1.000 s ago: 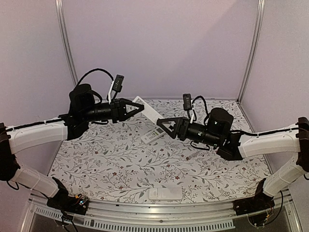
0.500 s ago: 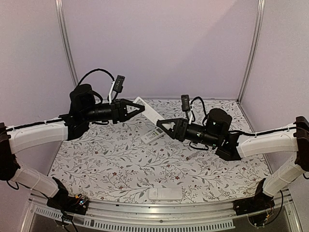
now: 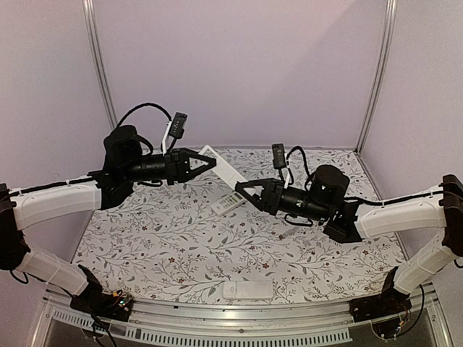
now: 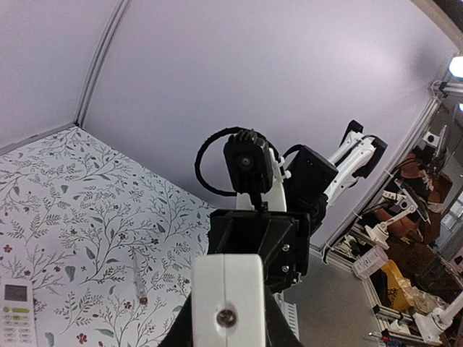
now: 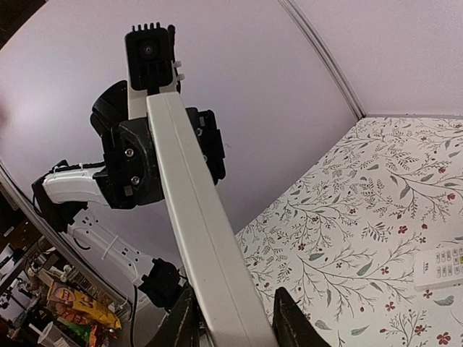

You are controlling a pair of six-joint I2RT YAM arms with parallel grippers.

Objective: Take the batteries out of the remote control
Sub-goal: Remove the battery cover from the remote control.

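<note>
left hand [image 3: 205,163]: clamped on the long white remote [image 3: 226,166], holding it tilted up off the table [image 3: 145,246]
right hand [image 3: 244,191]: tips right at that remote's lower end, honestly can't tell if it's gripping
small remote [image 3: 228,203]: flat on the table, just below both hands
white stick [image 3: 289,233]: lying under the right arm
flat white piece [image 3: 247,290]: middle of the near edge

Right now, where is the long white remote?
In the top view the long white remote hangs mid-air, gripped by the left claw, its other end at the right claw; a smaller remote lies on the table nearby.
</note>
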